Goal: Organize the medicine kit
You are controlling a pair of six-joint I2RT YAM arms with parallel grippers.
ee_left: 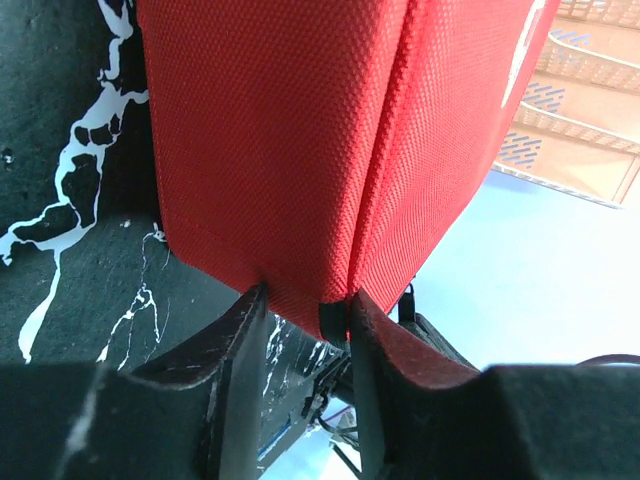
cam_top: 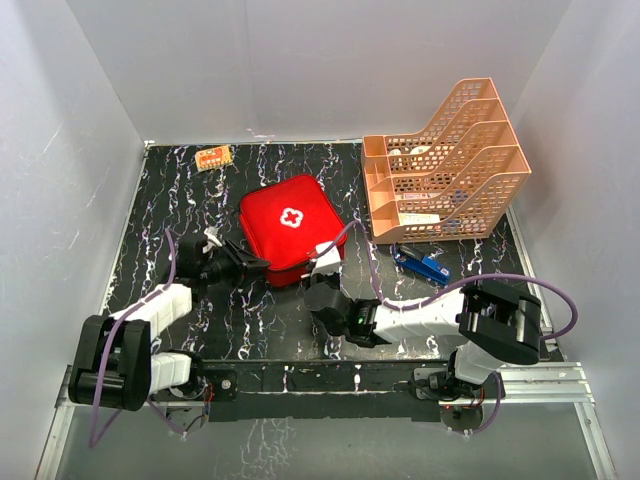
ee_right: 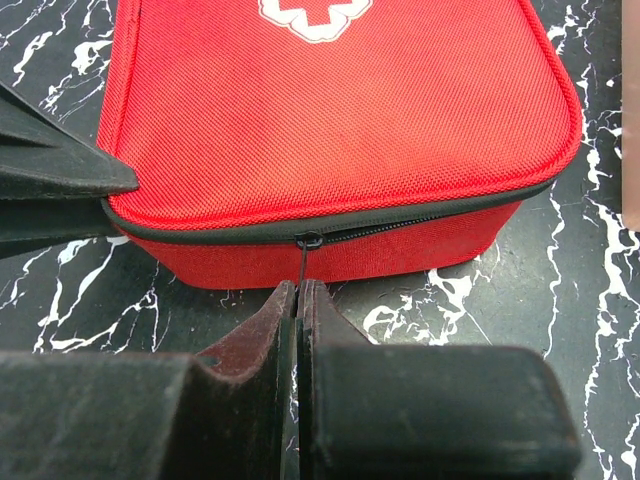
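Note:
The medicine kit [cam_top: 290, 222] is a red soft case with a white cross, lying flat on the black marbled table with its lid facing up. My left gripper [cam_top: 260, 268] is at the kit's near left corner. In the left wrist view its jaws [ee_left: 307, 295] pinch that red fabric corner [ee_left: 300, 180] from both sides. My right gripper [cam_top: 314, 282] is at the kit's near edge. In the right wrist view it [ee_right: 300, 290] is shut on the thin black zipper pull hanging from the slider [ee_right: 309, 240]. The kit [ee_right: 330, 120] fills the top of that view.
An orange tiered tray [cam_top: 445, 165] stands at the back right, close to the kit. A blue item [cam_top: 425, 266] lies in front of it. A small orange packet [cam_top: 213, 157] lies at the back left. White walls enclose the table.

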